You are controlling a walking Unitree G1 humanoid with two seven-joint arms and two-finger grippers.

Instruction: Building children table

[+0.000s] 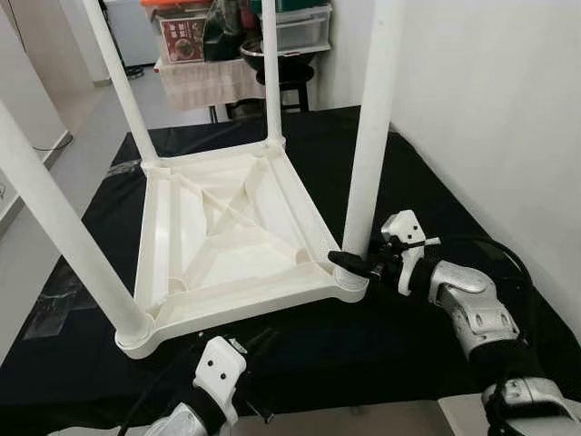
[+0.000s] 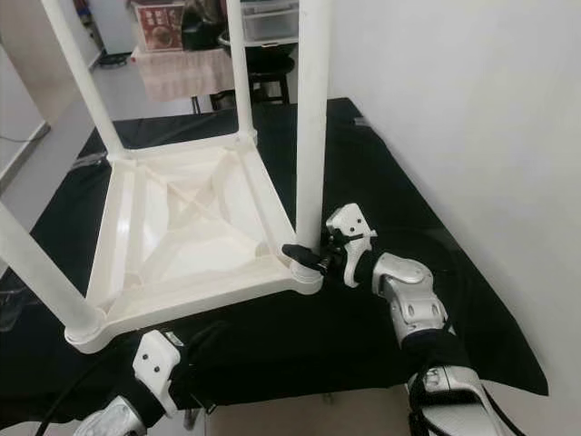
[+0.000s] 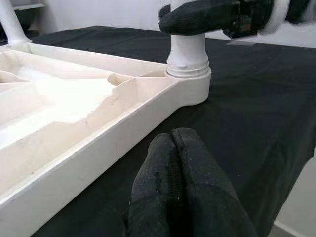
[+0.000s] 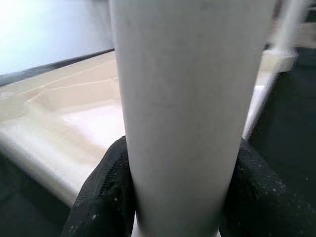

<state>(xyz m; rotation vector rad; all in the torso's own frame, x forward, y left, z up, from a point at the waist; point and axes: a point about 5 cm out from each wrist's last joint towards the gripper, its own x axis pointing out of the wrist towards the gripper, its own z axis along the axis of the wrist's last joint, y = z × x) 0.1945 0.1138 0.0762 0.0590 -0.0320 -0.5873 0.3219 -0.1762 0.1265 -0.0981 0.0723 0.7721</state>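
Observation:
A white plastic children's table point(image 1: 227, 238) lies upside down on a black cloth point(image 1: 399, 341), with its legs pointing up. My right gripper point(image 1: 350, 263) is shut on the near-right leg point(image 1: 368, 145), just above its socket at the table's corner. In the right wrist view the black fingers point(image 4: 101, 197) wrap both sides of that leg point(image 4: 187, 98). My left gripper point(image 3: 173, 136) is shut with nothing in it, low over the cloth beside the table's front rail point(image 3: 98, 148). It points toward the same corner socket point(image 3: 188, 74).
The near-left leg point(image 1: 64, 227) rises close to my left arm, and two more legs point(image 1: 270, 73) stand at the far side. A white wall point(image 1: 490, 109) borders the cloth on the right. A shelf with storage boxes point(image 1: 227, 36) stands behind the table.

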